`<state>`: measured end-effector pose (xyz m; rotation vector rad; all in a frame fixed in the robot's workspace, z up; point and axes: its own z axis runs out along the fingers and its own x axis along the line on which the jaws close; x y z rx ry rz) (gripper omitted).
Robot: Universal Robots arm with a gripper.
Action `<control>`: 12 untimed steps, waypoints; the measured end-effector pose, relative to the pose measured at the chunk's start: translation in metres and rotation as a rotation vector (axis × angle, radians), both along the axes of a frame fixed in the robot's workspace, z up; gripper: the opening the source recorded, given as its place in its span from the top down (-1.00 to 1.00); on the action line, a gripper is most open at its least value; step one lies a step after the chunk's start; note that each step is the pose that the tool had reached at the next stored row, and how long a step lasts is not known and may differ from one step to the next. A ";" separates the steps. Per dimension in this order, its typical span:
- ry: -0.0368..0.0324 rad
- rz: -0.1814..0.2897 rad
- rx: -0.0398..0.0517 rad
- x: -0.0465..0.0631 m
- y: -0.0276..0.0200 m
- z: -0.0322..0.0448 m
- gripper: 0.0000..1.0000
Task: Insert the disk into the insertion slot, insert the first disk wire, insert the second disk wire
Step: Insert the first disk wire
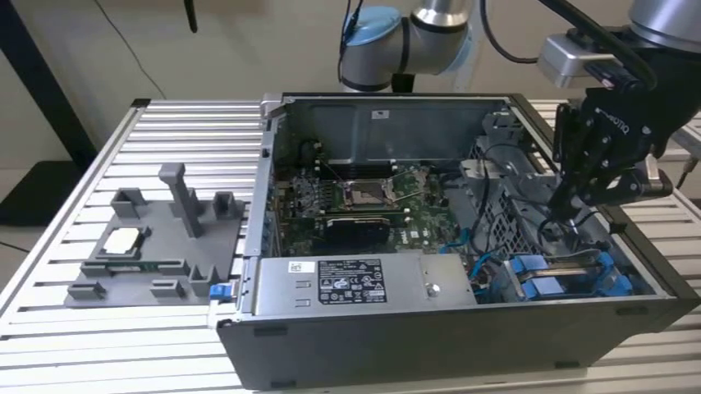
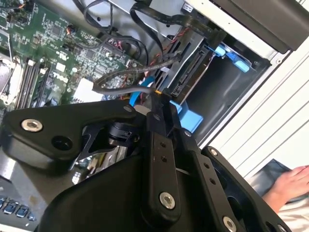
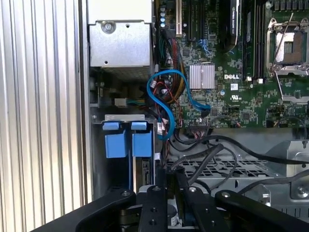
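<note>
While the end effector [image 2: 157,99] pinches a black disk wire [image 2: 120,88] just beside the disk [image 2: 191,72] — its plug could jam if tilted, or snag neighbouring cables [image 2: 141,48].

The exterior view looks down on the whole case [image 1: 438,353]; both wrist views look closely past the gripper [image 2: 157,99] at its motherboard [image 3: 231,96].

Slatted metal table [image 1: 186,123], pale ribbed top. Two things sit right on it: an open computer case [image 1: 438,353] toward the exterior view's right, and a flat grey holder tray [image 1: 164,246] just beside it on the left.
</note>
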<state>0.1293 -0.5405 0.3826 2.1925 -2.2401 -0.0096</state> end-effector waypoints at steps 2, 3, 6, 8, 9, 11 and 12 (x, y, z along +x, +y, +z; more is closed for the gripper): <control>0.0000 0.008 -0.0063 0.001 0.0000 -0.0019 0.62; 0.0000 0.011 -0.0080 0.001 0.0000 -0.0029 0.62; 0.0000 0.016 -0.0094 0.002 0.0000 -0.0046 0.62; 0.0000 0.017 -0.0095 0.002 0.0000 -0.0047 0.62; 0.0000 0.018 -0.0095 0.002 0.0000 -0.0047 0.62; 0.0000 0.019 -0.0093 0.002 0.0000 -0.0049 0.62; 0.0000 0.019 -0.0115 0.002 0.0000 -0.0051 0.62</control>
